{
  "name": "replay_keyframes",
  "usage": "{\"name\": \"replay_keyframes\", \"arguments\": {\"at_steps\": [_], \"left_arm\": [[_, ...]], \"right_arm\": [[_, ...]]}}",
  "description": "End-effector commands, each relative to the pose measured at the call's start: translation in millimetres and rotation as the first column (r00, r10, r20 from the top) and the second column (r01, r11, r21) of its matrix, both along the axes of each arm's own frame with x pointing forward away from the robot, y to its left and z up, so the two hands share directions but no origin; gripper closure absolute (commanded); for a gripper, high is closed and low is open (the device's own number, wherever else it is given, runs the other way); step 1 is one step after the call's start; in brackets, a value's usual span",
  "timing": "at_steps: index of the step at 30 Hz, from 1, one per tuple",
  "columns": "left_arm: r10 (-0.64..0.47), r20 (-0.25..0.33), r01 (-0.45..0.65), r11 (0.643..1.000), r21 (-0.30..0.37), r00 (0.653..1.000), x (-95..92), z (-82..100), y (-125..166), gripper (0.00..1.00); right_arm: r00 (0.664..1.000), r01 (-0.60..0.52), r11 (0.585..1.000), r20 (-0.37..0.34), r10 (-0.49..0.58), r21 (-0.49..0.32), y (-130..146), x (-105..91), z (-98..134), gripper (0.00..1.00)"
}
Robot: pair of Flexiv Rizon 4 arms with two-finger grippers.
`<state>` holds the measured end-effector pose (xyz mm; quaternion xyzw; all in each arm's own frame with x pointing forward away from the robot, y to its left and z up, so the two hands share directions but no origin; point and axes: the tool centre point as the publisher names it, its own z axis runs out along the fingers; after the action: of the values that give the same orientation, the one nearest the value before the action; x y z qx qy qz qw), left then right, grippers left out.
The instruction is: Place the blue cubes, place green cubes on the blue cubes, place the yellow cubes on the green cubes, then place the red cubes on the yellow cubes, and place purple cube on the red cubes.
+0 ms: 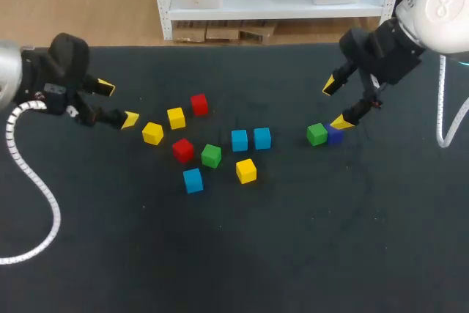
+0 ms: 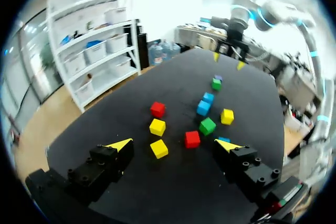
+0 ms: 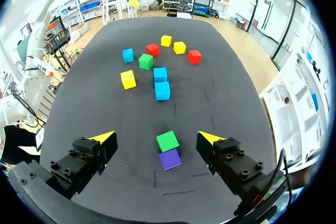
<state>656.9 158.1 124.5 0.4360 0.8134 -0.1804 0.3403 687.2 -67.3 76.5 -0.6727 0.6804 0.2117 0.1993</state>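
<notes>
Dark matting covers our table [image 1: 220, 254]. Nearest us lie a blue cube [image 1: 193, 180] and a yellow cube [image 1: 246, 171], with the other scattered cubes [image 1: 182, 149] just behind. Off to the right, the purple cube [image 1: 335, 135] touches a green cube [image 1: 316, 134]. Our left gripper [image 1: 118, 103] and right gripper [image 1: 336, 104] both gape wide, holding nothing.

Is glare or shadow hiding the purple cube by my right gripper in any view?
Head view: the purple cube reads dark against the dark table, partly hidden by a fingertip of the right gripper. Right wrist view: no glare or shadow; it shows plainly beside the green cube. Left wrist view: bright room light beyond; the cube is barely discernible.
</notes>
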Motion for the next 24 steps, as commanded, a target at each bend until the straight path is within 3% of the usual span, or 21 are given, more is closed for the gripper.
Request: {"name": "replay_keyframes", "arguments": {"at_steps": [1,9,13,17,21,24], "left_arm": [[-0.058,-0.046,0.057,0.998,-0.019,0.997,4.2,5.8,5,0.0],[-0.058,-0.046,0.057,0.998,-0.019,0.997,4.2,5.8,5,0.0],[-0.154,-0.038,0.157,0.982,0.107,0.987,5.7,4.0,-15,0.0],[-0.199,-0.043,0.204,0.967,0.155,0.979,-3.2,-2.3,-34,0.0],[-0.233,-0.114,0.252,0.947,0.198,0.966,-17.5,-13.9,-54,0.0],[-0.242,-0.136,0.265,0.944,0.196,0.961,-30.1,-21.5,-64,0.0]], "right_arm": [[1.0,-0.001,1.0,-0.001,0.001,0.002,0,0.6,0,0.0],[1.0,-0.001,1.0,-0.001,0.001,0.002,0,0.6,0,0.0],[1.0,-0.001,1.0,-0.001,0.001,0.002,0,0.6,0,0.0],[1.0,-0.001,1.0,-0.001,0.001,0.002,0,0.6,0,0.0],[1.0,-0.001,1.0,-0.001,0.001,0.002,0,0.6,0,0.0],[1.0,-0.001,1.0,-0.001,0.001,0.002,0,0.6,0,0.0]]}}
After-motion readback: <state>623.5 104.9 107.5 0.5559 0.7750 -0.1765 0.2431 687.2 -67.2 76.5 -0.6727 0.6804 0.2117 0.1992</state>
